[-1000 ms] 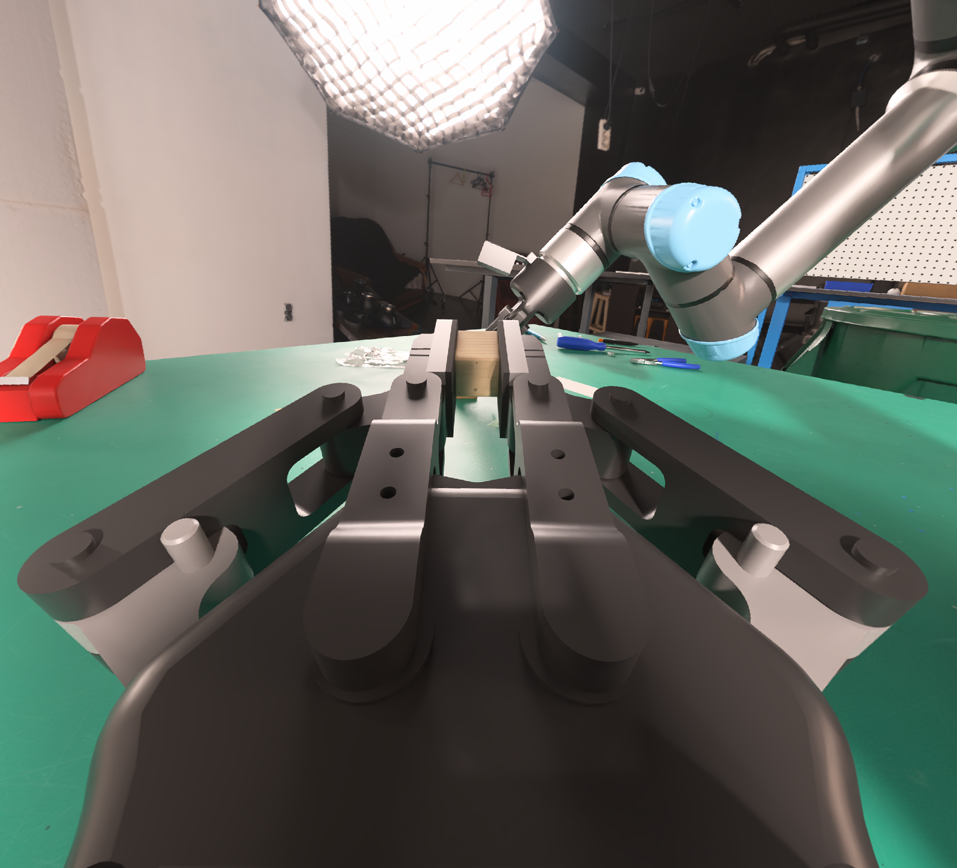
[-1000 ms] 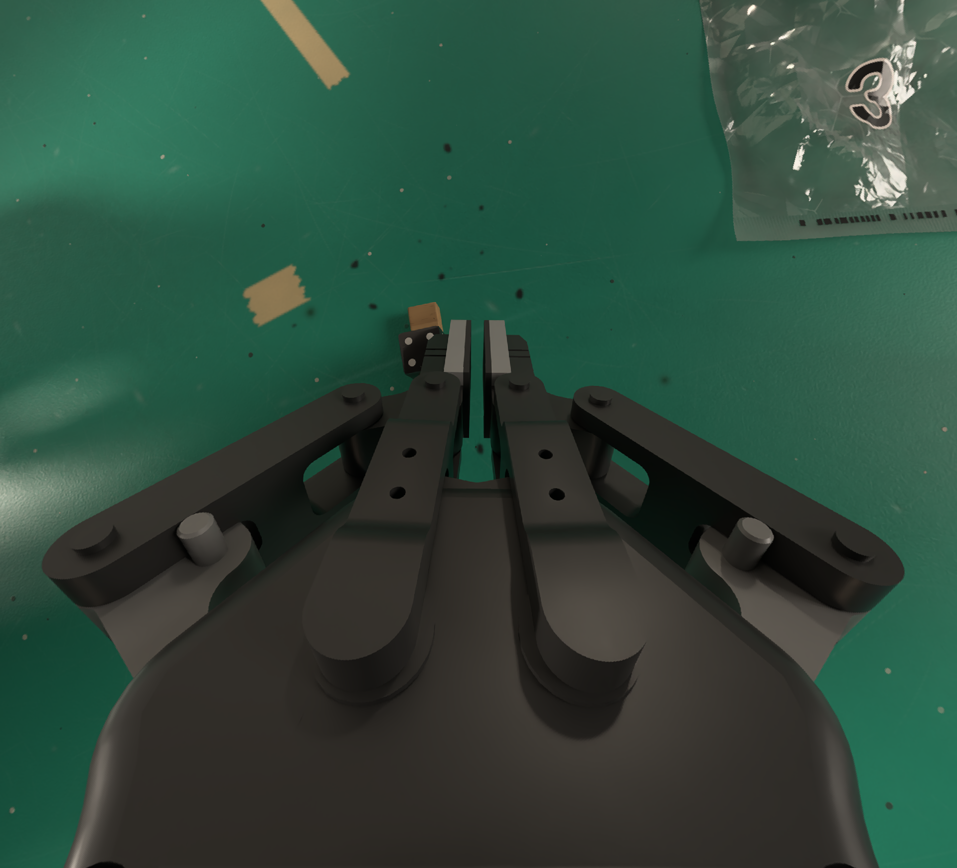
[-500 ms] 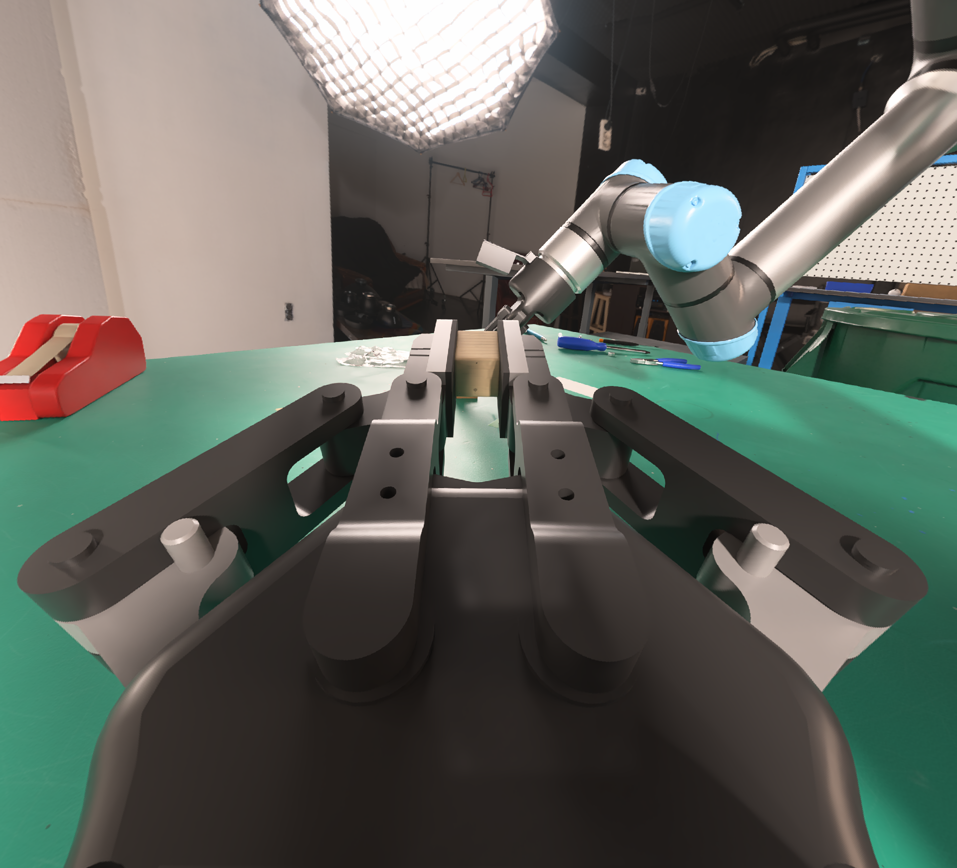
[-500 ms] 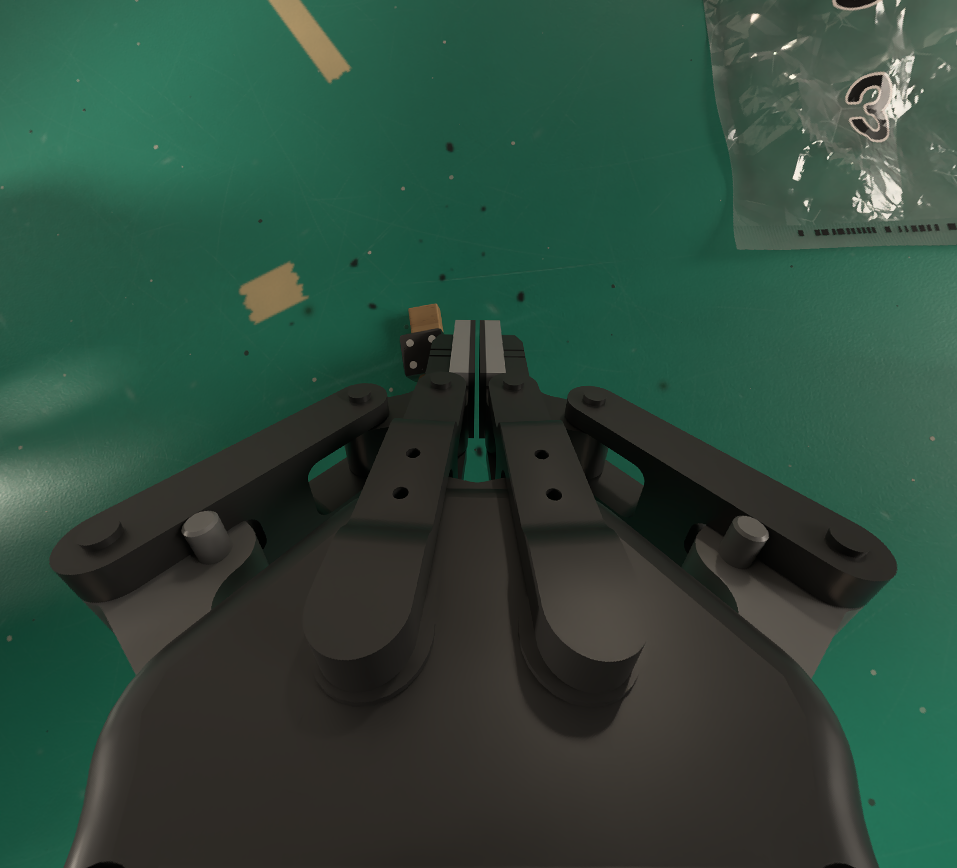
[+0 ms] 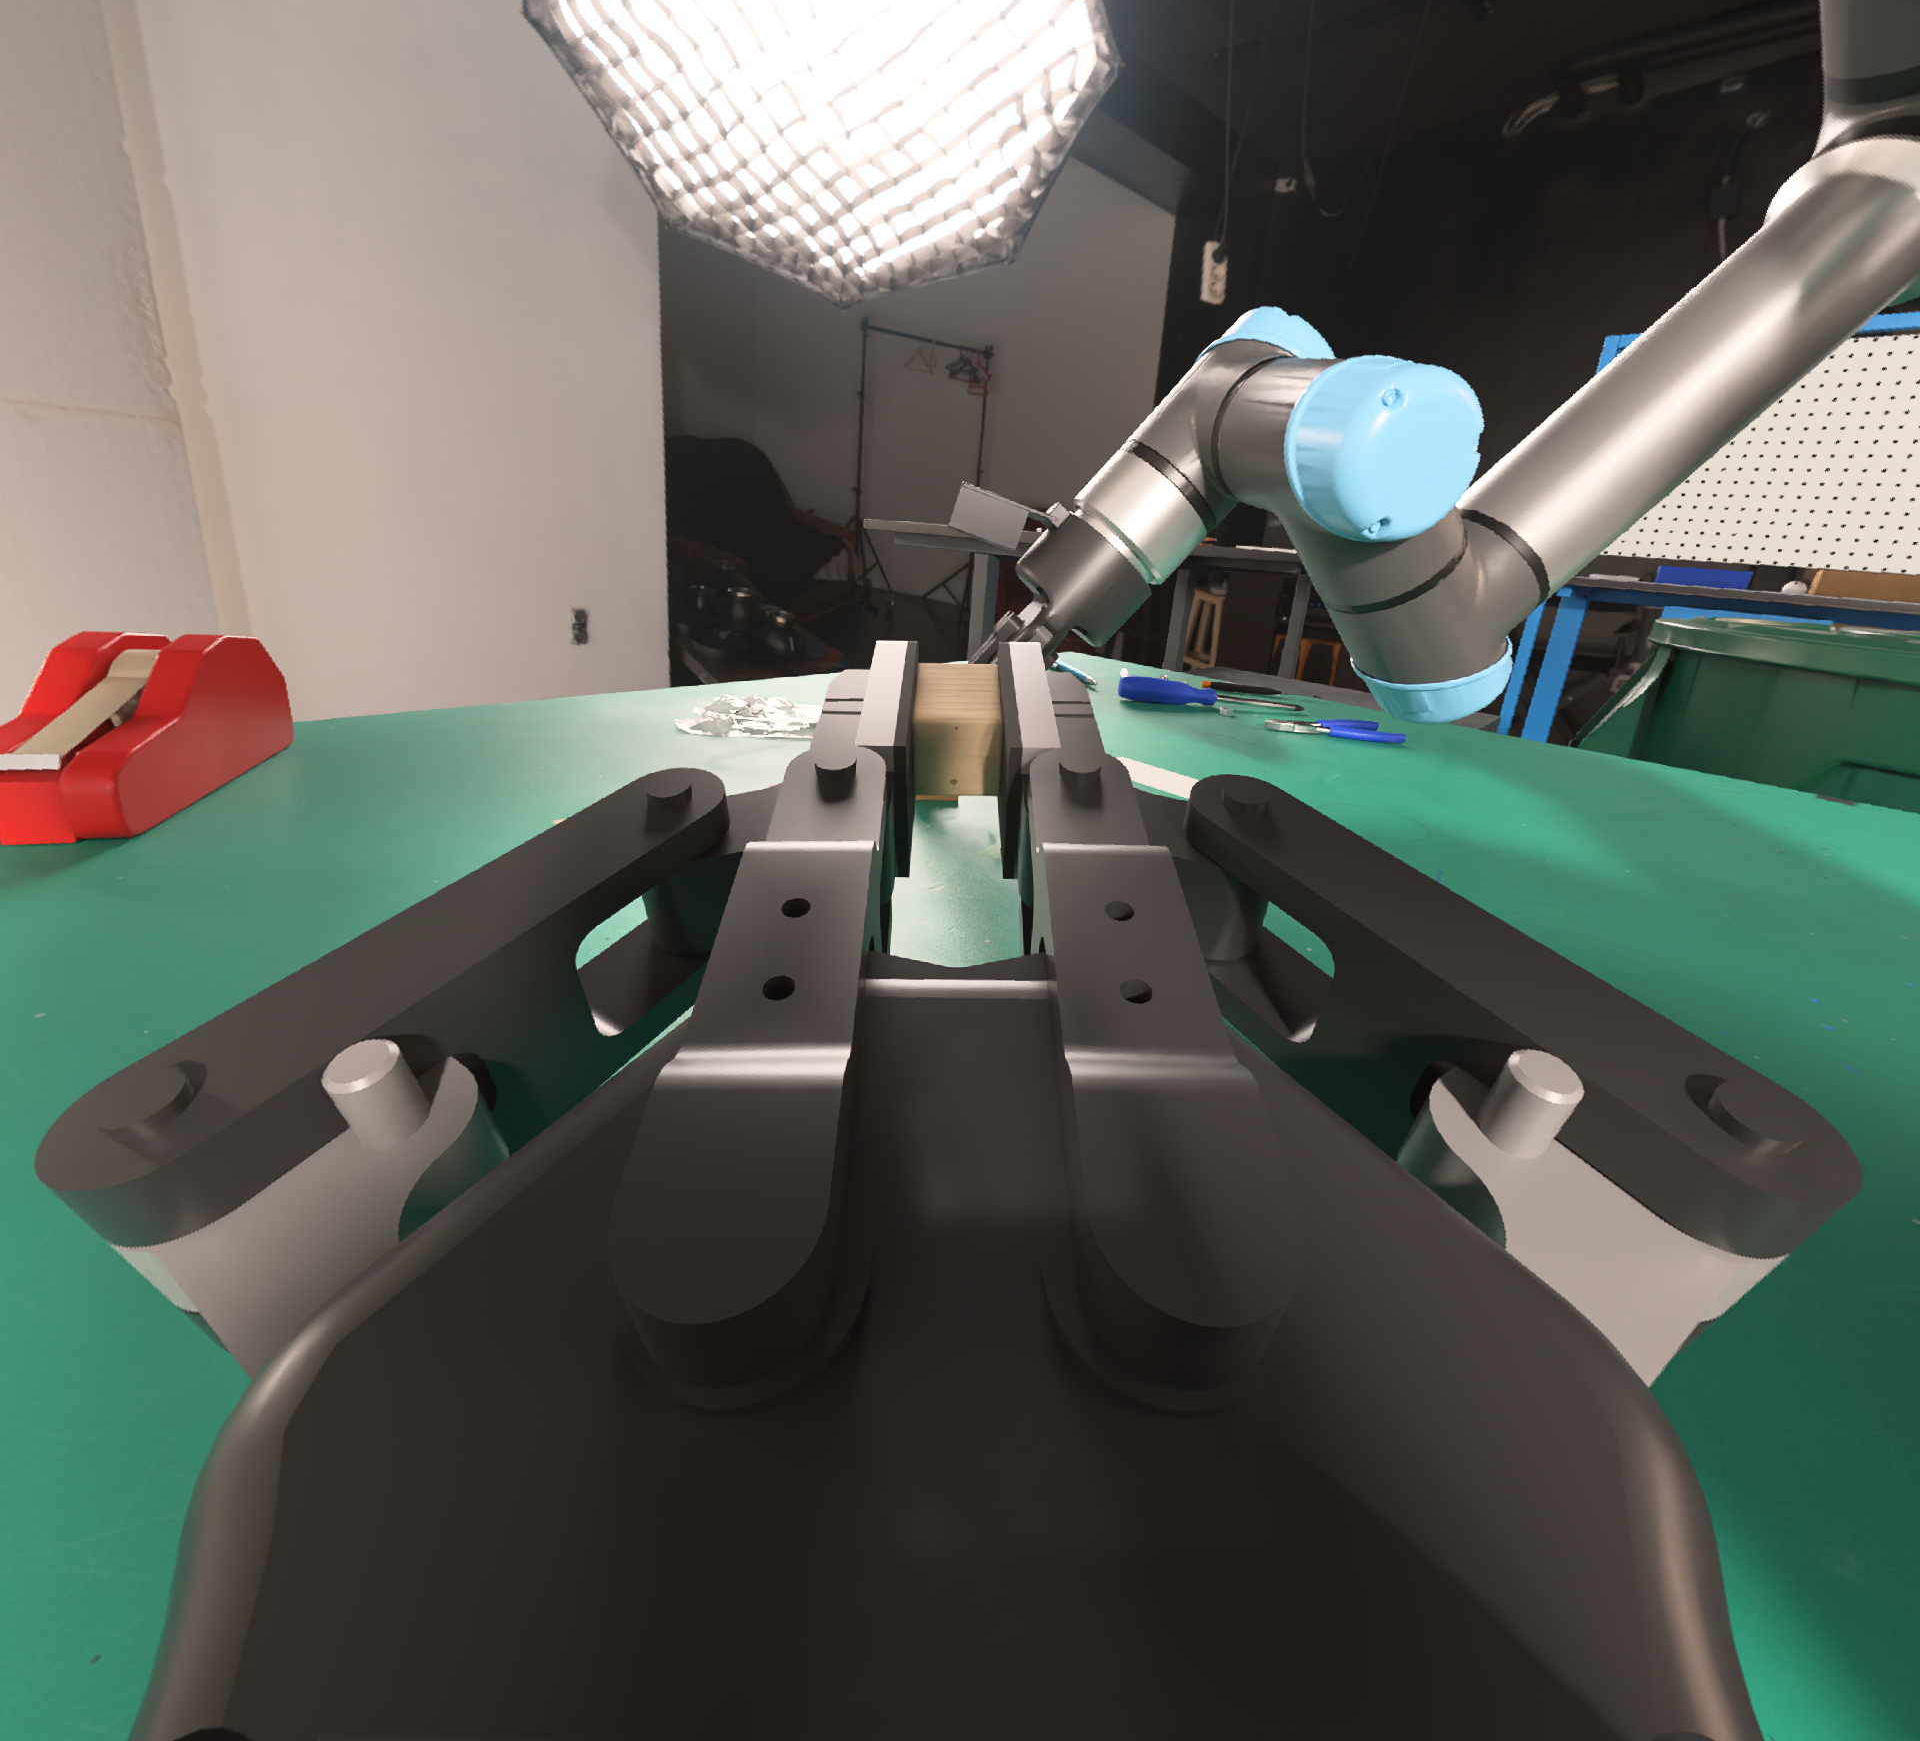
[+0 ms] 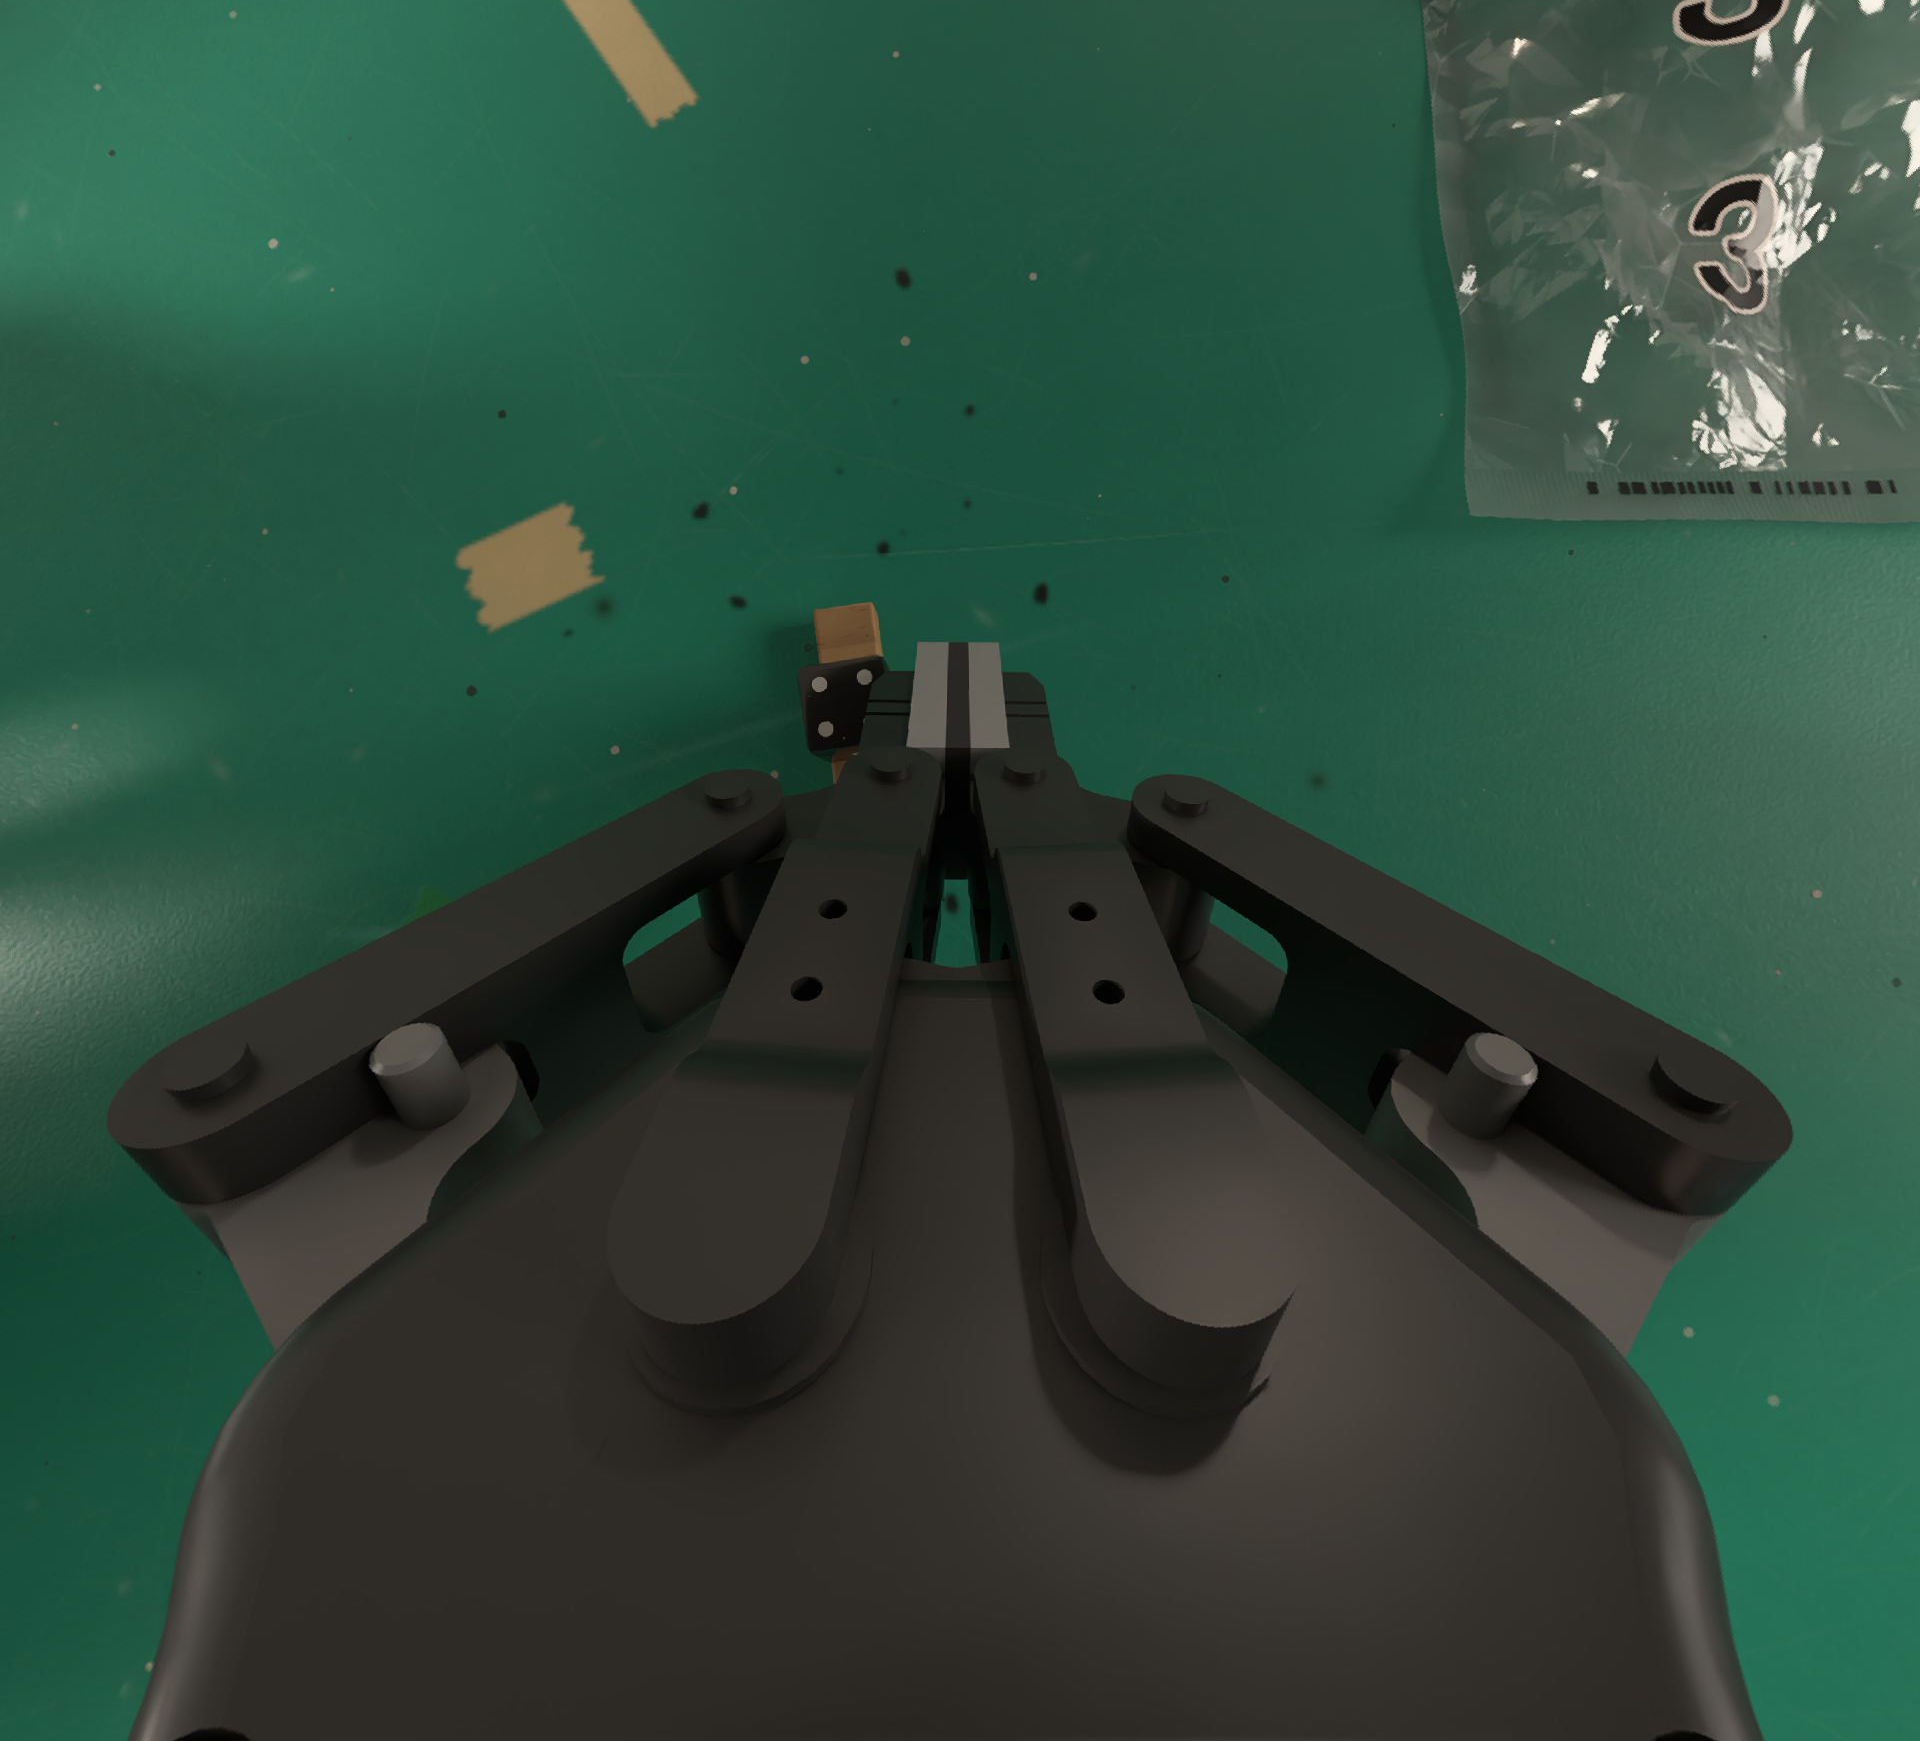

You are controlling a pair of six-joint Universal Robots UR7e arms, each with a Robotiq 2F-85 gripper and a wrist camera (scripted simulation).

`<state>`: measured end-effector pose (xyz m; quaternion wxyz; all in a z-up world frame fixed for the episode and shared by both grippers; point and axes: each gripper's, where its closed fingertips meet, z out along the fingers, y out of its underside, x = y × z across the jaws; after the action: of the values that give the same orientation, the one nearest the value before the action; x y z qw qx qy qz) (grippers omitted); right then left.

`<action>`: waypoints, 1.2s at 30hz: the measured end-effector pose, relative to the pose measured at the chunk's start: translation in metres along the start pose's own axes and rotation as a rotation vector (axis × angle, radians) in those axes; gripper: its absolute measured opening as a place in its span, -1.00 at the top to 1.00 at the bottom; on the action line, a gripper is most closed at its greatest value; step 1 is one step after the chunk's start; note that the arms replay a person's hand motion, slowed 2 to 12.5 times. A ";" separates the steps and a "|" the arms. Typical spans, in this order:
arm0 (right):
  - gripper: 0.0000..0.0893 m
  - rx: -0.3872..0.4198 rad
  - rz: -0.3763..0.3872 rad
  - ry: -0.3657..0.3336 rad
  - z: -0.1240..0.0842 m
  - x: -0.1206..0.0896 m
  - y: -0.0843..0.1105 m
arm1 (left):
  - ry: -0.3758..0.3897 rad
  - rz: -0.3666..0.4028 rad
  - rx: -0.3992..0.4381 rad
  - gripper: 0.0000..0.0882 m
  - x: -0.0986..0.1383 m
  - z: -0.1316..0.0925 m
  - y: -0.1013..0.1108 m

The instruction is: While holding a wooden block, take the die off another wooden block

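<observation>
The left gripper (image 5: 957,723) has its jaws clamped on a pale wooden block (image 5: 957,739) just above the green mat (image 5: 1558,912). The right gripper (image 6: 958,692) has its jaws pressed together, empty, just right of the black die (image 6: 837,702), which sits against a small brown wooden block (image 6: 850,632).

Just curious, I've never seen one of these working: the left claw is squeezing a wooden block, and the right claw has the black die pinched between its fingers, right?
Not quite. In the right wrist view the right claw is shut on nothing; the black die sits just left of its fingers, on a small wooden block. The left claw does squeeze a wooden block.
</observation>
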<state>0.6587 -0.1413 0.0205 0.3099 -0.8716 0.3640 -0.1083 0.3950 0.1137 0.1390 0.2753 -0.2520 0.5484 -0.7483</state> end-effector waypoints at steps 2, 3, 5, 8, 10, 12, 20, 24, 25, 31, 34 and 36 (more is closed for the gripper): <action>1.00 -0.004 -0.004 0.003 0.000 0.000 0.000 | 0.000 0.000 0.000 0.70 0.000 0.000 0.000; 1.00 -0.007 -0.004 0.004 0.000 0.000 0.000 | 0.000 0.000 0.001 0.70 0.000 0.000 0.000; 1.00 -0.012 -0.005 0.005 0.000 0.000 0.000 | -0.001 0.000 0.001 0.70 0.000 0.000 0.000; 1.00 -0.020 -0.006 0.007 0.000 0.000 0.000 | -0.001 -0.001 0.001 0.70 0.000 0.000 0.000; 1.00 -0.026 -0.005 0.009 0.000 0.000 0.000 | -0.001 -0.001 0.002 0.70 0.000 0.000 0.000; 1.00 -0.032 -0.004 0.009 0.000 0.000 0.000 | -0.001 -0.001 0.002 0.70 0.000 0.000 0.000; 1.00 -0.057 0.000 0.010 -0.001 0.000 0.001 | -0.001 -0.002 0.003 0.70 0.000 0.000 0.000; 1.00 -0.069 0.001 0.009 -0.001 -0.001 0.001 | -0.001 -0.003 0.004 0.70 0.000 0.000 0.000; 1.00 -0.072 0.001 0.008 -0.001 -0.001 0.002 | -0.001 -0.003 0.004 0.70 0.000 0.000 0.000; 0.98 -0.087 0.002 0.005 -0.002 -0.001 0.002 | -0.001 -0.004 0.005 0.70 0.000 -0.001 -0.001; 0.97 -0.092 0.003 0.003 -0.002 -0.001 0.002 | 0.000 -0.005 0.006 0.70 0.000 -0.001 -0.001; 0.96 -0.095 0.005 0.001 -0.002 -0.001 0.003 | 0.000 -0.005 0.007 0.70 0.000 -0.001 -0.001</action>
<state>0.6556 -0.1430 0.0207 0.2682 -0.8844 0.3711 -0.0907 0.3948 0.1148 0.1396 0.2744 -0.2525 0.5454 -0.7507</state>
